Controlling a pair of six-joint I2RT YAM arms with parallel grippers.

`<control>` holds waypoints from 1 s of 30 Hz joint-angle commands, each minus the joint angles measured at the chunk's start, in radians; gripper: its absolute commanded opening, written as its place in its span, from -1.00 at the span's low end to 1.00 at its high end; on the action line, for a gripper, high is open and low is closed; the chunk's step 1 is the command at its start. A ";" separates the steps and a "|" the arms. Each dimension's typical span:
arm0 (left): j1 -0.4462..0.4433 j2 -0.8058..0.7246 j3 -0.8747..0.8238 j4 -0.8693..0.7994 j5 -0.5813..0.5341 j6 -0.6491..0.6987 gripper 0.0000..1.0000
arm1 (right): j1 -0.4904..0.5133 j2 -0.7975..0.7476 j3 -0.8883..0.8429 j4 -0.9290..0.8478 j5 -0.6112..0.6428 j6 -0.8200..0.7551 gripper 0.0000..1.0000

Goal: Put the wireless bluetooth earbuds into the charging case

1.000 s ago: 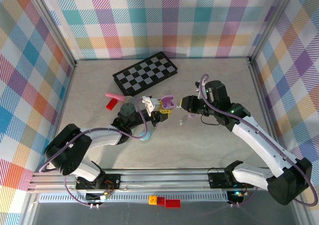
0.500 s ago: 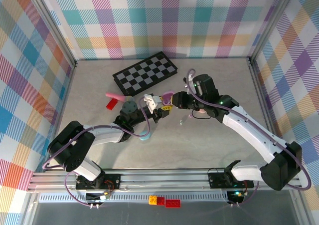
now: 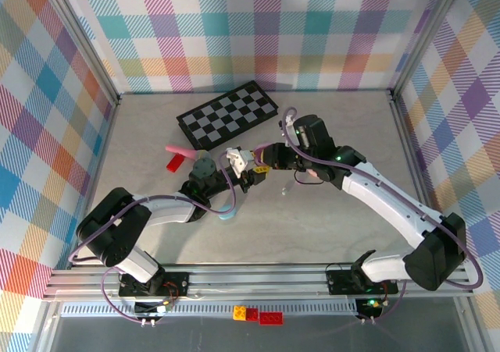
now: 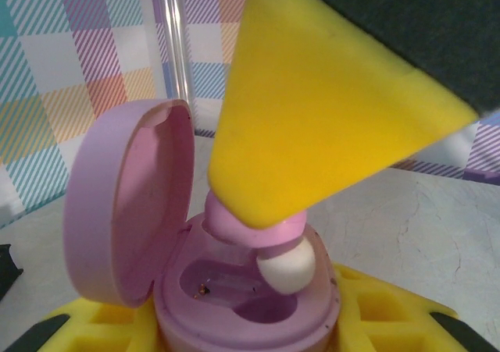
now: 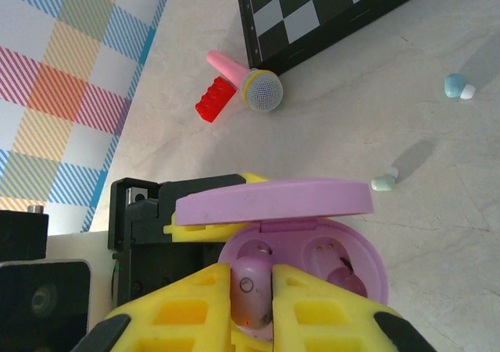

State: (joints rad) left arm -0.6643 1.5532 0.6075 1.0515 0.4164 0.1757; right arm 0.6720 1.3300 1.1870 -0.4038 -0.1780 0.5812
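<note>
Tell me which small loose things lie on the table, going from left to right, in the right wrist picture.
pink toy microphone → greenish earbud → blue earbud

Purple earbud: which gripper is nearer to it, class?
Right. The right gripper pinches the purple earbud over the open case; the left gripper grips that case, beneath the earbud.

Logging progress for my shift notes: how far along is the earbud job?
Done: the purple case stands open, clamped in the left gripper. In hand: the right gripper pinches a purple earbud, its tip inside the case's opening, not yet seated. Left: seat it; a bluish bud and a greenish bud lie loose on the table.
</note>
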 commanded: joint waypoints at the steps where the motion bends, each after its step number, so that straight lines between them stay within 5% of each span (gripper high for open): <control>1: 0.003 0.005 0.026 0.066 0.004 -0.009 -0.43 | 0.015 0.005 0.022 0.036 0.016 -0.030 -0.68; 30: 0.003 0.004 0.029 0.072 -0.018 -0.020 -0.43 | 0.020 0.009 -0.079 0.110 -0.007 -0.003 -0.65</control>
State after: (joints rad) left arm -0.6643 1.5608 0.6079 1.0489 0.4049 0.1535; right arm 0.6830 1.3346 1.1252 -0.3023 -0.1497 0.5663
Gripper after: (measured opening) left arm 0.369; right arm 0.173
